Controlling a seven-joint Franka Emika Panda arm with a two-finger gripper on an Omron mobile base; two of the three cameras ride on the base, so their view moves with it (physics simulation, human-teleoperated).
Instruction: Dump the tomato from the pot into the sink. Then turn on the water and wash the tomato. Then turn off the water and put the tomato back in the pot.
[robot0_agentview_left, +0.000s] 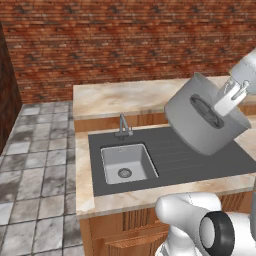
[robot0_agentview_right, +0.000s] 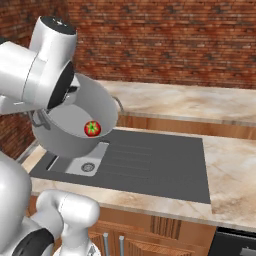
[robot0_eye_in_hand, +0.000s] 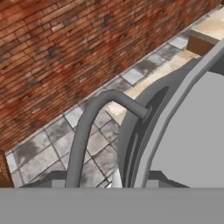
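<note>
Marble counter, brick wall, tiled floor; I see gripper grasping tilted pot above sink.

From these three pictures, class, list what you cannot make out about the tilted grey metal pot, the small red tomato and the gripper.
- Gripper fingertips: hidden behind the grey metal pot rim and the arm, right base view.
- Small red tomato: left base view shows the pot's outer side, hiding it.
- Light grey sink basin: partly covered by the pot, right base view.
</note>
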